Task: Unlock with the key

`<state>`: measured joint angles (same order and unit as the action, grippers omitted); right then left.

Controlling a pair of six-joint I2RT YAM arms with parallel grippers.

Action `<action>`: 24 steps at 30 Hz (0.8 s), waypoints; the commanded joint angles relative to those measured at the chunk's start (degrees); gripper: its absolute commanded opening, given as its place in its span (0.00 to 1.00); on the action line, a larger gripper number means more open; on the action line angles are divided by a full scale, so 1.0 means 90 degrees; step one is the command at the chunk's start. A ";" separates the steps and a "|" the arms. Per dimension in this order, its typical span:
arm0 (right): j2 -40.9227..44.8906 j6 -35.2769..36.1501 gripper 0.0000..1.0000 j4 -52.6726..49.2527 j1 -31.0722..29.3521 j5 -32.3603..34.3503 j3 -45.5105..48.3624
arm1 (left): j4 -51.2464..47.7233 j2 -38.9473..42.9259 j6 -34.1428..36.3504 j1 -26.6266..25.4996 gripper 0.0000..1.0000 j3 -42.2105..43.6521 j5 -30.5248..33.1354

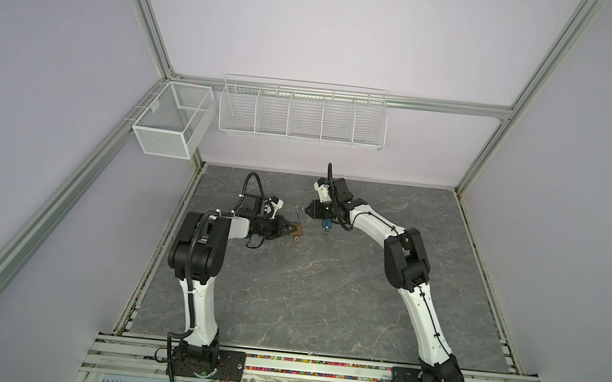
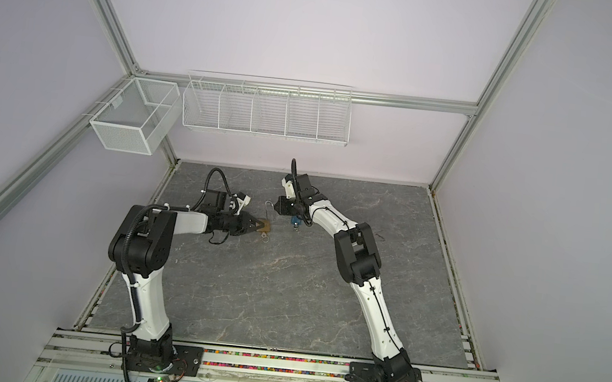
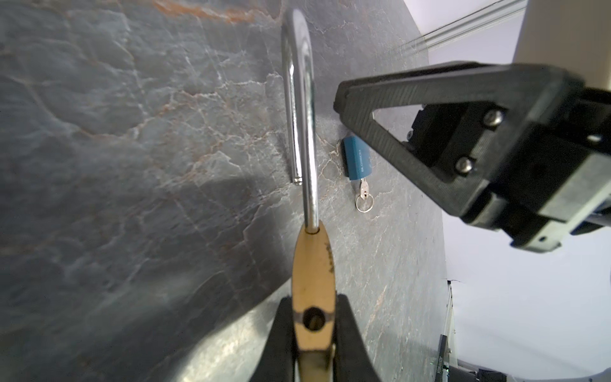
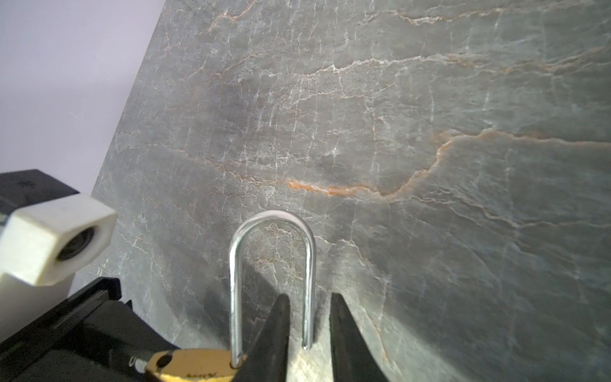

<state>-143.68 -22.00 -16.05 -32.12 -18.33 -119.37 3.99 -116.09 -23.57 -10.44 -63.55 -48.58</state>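
1. Overhead, in both top views, two padlocks: the brass padlock [image 1: 296,231] clenched in the left gripper [image 1: 291,231] at frame centre, the blue padlock [image 1: 327,224] lying on the table [image 1: 324,288] just right.
2. Left wrist: one key [image 3: 363,193] sits in the blue padlock, centre frame.
3. Right wrist: right gripper [image 4: 309,307], fingers parted, is just short of one leg of the shackle [image 4: 272,220], bottom centre.

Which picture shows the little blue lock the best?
The left wrist view: the blue lock lies close and sharp, with a key showing. In both top views the blue lock is a tiny speck beside the right arm. The right wrist view misses it.
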 commanded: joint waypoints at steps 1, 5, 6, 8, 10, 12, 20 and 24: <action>0.0104 0.0138 0.28 -0.0046 0.0022 -0.0124 0.0059 | 0.0301 -0.0173 -0.0086 0.0056 0.00 -0.0238 -0.0336; 0.0863 0.0198 0.36 0.0621 0.0047 -0.0216 0.1101 | 0.0131 -0.0317 -0.0076 0.0089 0.00 -0.0356 -0.0239; 0.1120 0.0188 0.37 0.0864 0.0053 -0.0252 0.1462 | 0.0073 -0.0349 -0.0067 0.0104 0.00 -0.0390 -0.0232; 0.1836 0.0110 0.44 0.1548 0.0069 -0.0379 0.2413 | -0.0047 -0.0391 -0.0001 0.0133 0.00 -0.0439 -0.0199; 0.2521 -0.0012 0.55 0.2184 0.0072 -0.0522 0.3331 | -0.0107 -0.0385 0.0039 0.0163 0.00 -0.0439 -0.0169; 0.3181 -0.0161 0.71 0.2774 0.0072 -0.0668 0.4197 | -0.0113 -0.0380 0.0070 0.0192 0.00 -0.0415 -0.0160; 0.5506 -0.0143 0.88 0.3457 0.0053 -0.0434 0.6417 | -0.0053 -0.0502 -0.0139 0.0232 0.00 -0.0516 -0.0115; 0.6585 0.0178 0.88 0.2790 0.0053 -0.0016 0.6912 | -0.0166 -0.0552 -0.0135 0.0242 0.00 -0.0619 -0.0087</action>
<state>-88.97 -23.05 11.22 -31.86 -21.23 -59.40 2.74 -119.66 -25.04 -8.95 -66.94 -49.91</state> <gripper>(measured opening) 0.881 0.134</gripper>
